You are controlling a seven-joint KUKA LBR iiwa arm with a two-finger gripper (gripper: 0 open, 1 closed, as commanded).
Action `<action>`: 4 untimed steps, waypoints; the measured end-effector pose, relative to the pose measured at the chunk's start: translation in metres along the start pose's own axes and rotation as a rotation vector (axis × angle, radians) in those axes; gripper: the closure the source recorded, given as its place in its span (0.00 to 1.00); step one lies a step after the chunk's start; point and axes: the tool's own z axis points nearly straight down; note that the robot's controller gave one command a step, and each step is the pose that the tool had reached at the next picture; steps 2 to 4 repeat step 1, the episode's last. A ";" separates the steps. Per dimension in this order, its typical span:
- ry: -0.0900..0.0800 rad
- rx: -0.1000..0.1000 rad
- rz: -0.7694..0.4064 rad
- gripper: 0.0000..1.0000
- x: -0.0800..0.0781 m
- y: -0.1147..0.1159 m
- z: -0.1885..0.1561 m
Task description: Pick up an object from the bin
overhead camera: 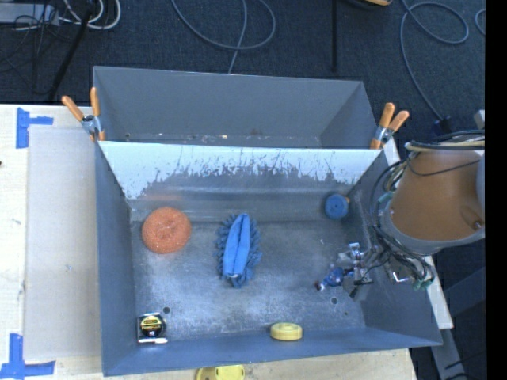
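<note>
Front of bin: a black-and-yellow tape measure (151, 328) lies in the front left corner, close to the front wall. Its face is too small to read. A flat yellow disc (286, 332) lies right of centre, just beside the front wall. What kind of thing it is cannot be told.

Gripper (344, 277): low over the bin floor at the right, close to the foot of the right wall. It reads as a small tangle of metal and blue parts. Whether the hand is spread or closed: cannot tell. The wrist's orange-brown cover (436, 196) hides the arm behind it and part of the right rim, and runs out of view at the right. Looped cables (400, 266) hang under the cover.

Mid bin: a blue fuzzy duster head (238, 248) lies lengthwise at centre, well apart from the gripper. An orange round scrubber (166, 229) sits left of it, near the left wall.

Back right: a small blue round cap (336, 206) lies at the foot of the back slope. It is beyond the gripper, near it but apart. The cap and the yellow disc are the nearest things to the gripper.

Surface: grey metal bin (230, 105), floor scuffed pale, back slope streaked with scratches.

Room: dark floor (198, 46) behind the bin, with loose cords (101, 8) on it.
</note>
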 end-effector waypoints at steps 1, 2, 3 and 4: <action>0.004 -0.001 -0.034 1.00 -0.001 -0.019 -0.135; 0.004 -0.001 -0.034 1.00 -0.001 -0.019 -0.135; 0.004 -0.001 -0.034 1.00 -0.001 -0.019 -0.135; 0.004 -0.001 -0.034 1.00 -0.001 -0.019 -0.135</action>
